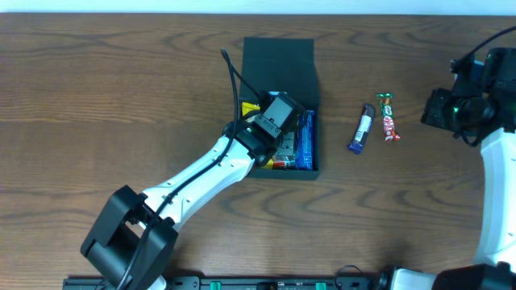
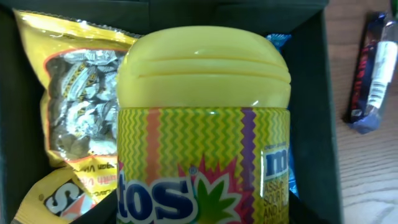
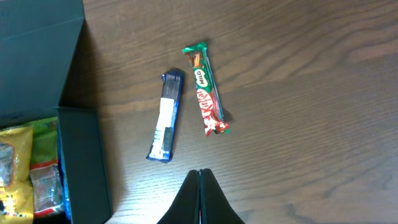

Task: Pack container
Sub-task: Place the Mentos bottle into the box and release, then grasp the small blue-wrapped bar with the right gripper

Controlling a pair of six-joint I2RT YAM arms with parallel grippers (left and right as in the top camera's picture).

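Note:
The dark teal container (image 1: 278, 60) sits at table centre with its flap lid open to the back. My left gripper (image 1: 278, 121) is above it, shut on a yellow Mentos bottle (image 2: 202, 124) with a domed cap. Yellow snack bags (image 2: 71, 106) and a blue packet (image 1: 305, 141) lie in the box. On the table to the right lie a blue bar (image 1: 362, 129), also in the right wrist view (image 3: 166, 116), and a red-green KitKat bar (image 1: 389, 115), also in the right wrist view (image 3: 207, 89). My right gripper (image 3: 199, 174) is shut and empty, held at the far right.
The container wall (image 3: 84, 162) shows at the left of the right wrist view. The wooden table (image 1: 121, 89) extends left and right of the box. Black arm bases run along the front edge (image 1: 266, 282).

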